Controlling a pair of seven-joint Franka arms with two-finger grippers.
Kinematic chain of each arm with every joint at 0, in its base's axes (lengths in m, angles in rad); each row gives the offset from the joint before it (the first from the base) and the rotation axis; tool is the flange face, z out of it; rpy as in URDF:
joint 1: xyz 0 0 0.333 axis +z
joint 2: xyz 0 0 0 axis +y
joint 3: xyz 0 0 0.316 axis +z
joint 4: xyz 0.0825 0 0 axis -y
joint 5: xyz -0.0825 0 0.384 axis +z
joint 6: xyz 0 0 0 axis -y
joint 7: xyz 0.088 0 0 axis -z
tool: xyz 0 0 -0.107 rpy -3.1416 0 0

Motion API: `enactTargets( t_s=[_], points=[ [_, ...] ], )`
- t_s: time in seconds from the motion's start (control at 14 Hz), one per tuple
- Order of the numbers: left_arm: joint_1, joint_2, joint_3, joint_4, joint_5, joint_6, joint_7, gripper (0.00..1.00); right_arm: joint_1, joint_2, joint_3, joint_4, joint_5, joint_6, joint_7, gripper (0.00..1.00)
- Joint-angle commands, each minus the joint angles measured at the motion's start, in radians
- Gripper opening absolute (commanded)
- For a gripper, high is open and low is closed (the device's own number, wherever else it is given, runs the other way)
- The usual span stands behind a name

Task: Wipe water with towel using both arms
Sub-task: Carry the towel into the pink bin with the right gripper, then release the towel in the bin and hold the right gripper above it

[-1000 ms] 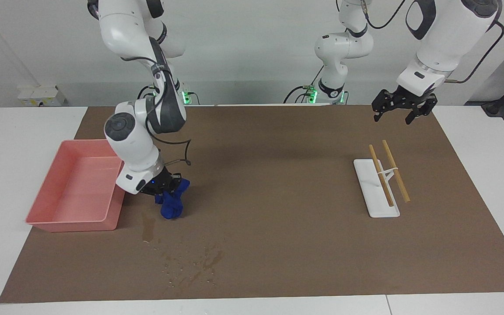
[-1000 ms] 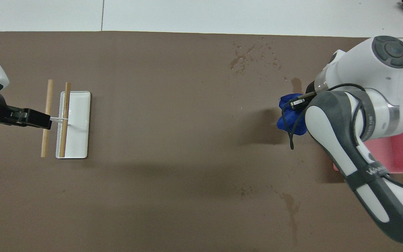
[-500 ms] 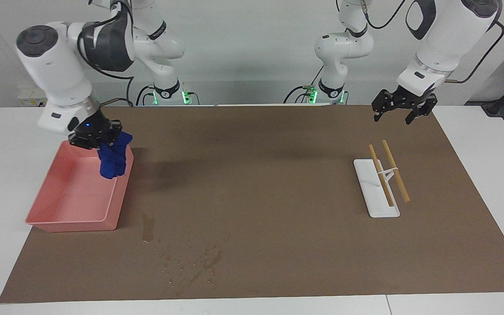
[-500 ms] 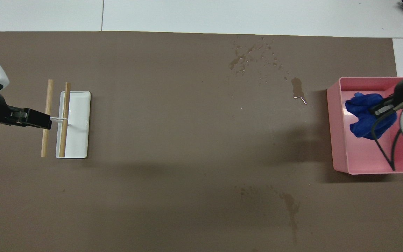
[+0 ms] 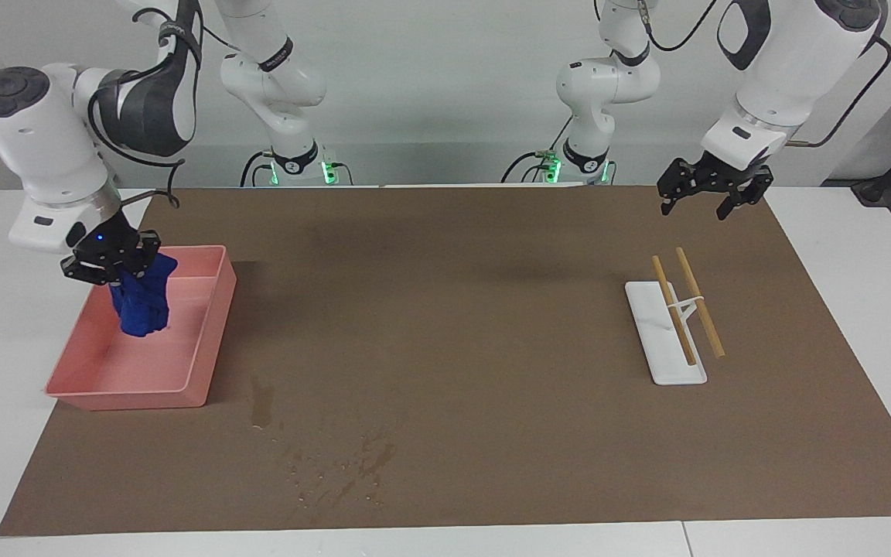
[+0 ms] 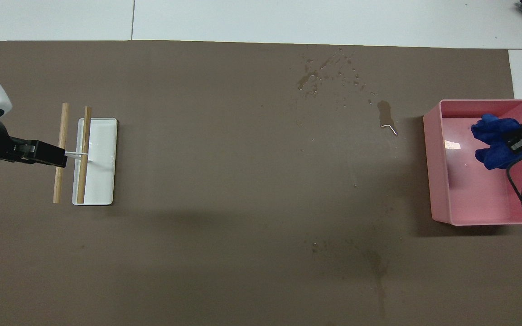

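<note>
I have the right gripper [image 5: 111, 259] clamped shut on the crumpled blue cloth towel [image 5: 141, 303], hanging into the pink plastic tray [image 5: 213, 309]. The dark wet streaks and droplets of water [image 5: 337, 464] lie to the left of the tray, the droplets toward the left arm's end. The left gripper [image 5: 715, 193] waits open above the brown mat [image 5: 492, 348]. I cannot tell whether the towel touches the tray floor.

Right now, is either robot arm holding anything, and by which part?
The right gripper holds the blue towel by its bunched top, over the pink bin. The left gripper holds nothing.
</note>
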Motion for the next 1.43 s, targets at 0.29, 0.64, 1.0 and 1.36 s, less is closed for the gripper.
enactTargets(
  t_s=[0.29,0.64,1.0,1.36],
  points=[
    [-0.004,-0.026,0.004,-0.028,0.010,0.010,-0.010,1.00,-0.050,0.007,0.015,-0.140,-0.009,0.156,-0.058,1.00],
    [-0.004,-0.026,0.004,-0.028,0.010,0.010,-0.010,1.00,0.006,-0.033,0.030,-0.013,0.053,-0.070,0.012,1.00],
    [-0.004,-0.026,0.004,-0.028,0.010,0.010,-0.010,1.00,0.157,-0.104,0.033,0.205,0.058,-0.431,0.346,1.00],
    [-0.004,-0.026,0.004,-0.028,0.010,0.010,-0.010,1.00,0.146,-0.176,0.029,0.227,0.170,-0.531,0.415,1.00]
  ],
)
